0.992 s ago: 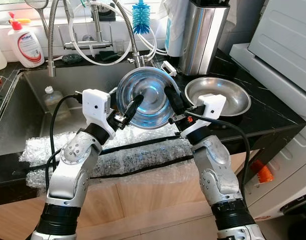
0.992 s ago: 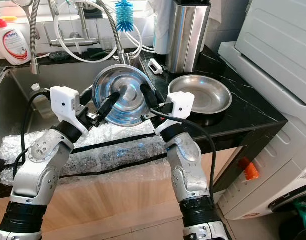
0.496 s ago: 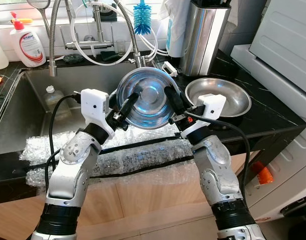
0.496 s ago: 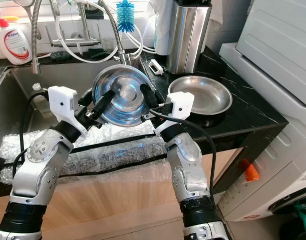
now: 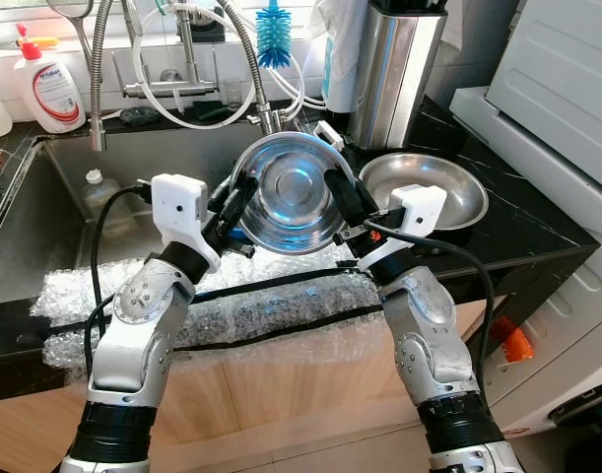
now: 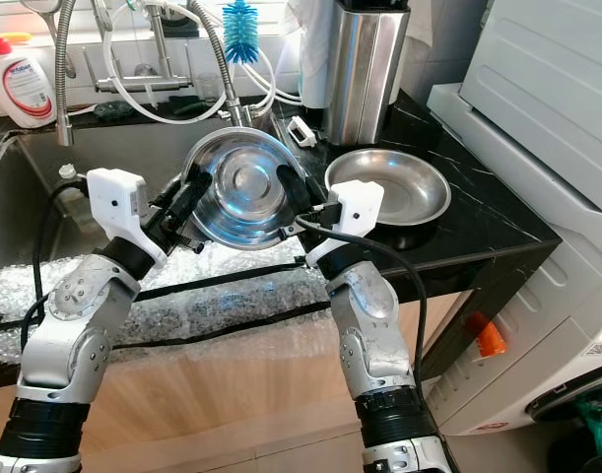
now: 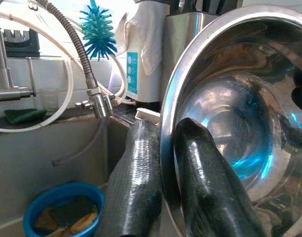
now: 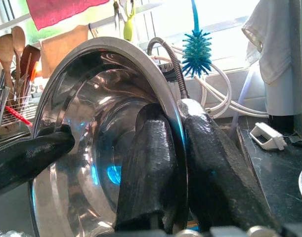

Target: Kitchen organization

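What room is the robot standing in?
It looks like a home kitchen. There is a steel sink with a bendy tap, a bottle of dish soap by the window, and a blue bottle brush. Both pincers hold a shiny metal bowl over the counter.

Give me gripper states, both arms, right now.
Left gripper: shut on the steel bowl's rim.
Right gripper: shut on the opposite rim of the same bowl.
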Robot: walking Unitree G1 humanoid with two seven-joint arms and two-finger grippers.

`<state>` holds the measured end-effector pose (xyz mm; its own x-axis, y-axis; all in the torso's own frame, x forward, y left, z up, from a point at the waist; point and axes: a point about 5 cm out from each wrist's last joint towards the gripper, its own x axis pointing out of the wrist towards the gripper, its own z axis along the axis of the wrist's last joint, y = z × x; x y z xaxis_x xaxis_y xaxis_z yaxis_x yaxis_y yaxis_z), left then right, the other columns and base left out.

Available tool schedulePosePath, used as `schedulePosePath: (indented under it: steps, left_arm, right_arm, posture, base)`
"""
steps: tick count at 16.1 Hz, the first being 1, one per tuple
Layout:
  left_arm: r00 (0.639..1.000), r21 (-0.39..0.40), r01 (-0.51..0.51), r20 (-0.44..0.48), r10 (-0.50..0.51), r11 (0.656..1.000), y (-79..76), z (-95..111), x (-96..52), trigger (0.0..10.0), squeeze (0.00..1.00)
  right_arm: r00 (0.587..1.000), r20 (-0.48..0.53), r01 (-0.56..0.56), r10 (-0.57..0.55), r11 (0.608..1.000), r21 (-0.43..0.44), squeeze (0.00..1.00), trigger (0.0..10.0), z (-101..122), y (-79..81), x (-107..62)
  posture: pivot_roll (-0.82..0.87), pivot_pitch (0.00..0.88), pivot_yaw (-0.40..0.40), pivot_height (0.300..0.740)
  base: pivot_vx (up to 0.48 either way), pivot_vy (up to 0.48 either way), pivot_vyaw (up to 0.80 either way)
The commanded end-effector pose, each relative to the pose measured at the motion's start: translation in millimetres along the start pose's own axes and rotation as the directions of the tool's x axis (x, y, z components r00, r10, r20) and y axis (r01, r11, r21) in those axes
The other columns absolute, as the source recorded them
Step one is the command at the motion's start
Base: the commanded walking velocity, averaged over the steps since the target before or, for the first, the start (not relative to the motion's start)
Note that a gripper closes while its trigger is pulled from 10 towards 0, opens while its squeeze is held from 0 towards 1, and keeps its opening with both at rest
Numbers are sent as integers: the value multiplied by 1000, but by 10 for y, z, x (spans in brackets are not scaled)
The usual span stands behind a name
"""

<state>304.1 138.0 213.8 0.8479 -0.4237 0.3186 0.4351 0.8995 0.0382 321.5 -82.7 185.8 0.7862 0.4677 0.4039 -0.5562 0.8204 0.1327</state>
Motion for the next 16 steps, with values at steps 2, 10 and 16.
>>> schedulePosePath:
  steps: [2, 10, 16]
  left_arm:
    - [999, -9, 32, 9, -31, 999, -49, 39, 35, 0, 0]
    - [987, -164, -97, 108, 115, 982, 119, 160, 48, 0, 0]
    - [937, -285, -233, 190, 293, 930, 307, 273, 33, 0, 0]
  right_arm:
    - [1000, 18, -12, 13, 1000, -15, 0, 10000, 45, 25, 44]
    - [999, 42, -1, -1, 1000, 26, 1000, 10000, 84, 5, 59]
    - [999, 39, 35, -36, 999, 29, 0, 10000, 89, -44, 48]
  posture:
    - [56, 0, -17, 740]
    - [57, 0, -22, 740]
    - [52, 0, -24, 740]
  base:
    - [0, 0, 0]
    - [0, 0, 0]
    - [0, 0, 0]
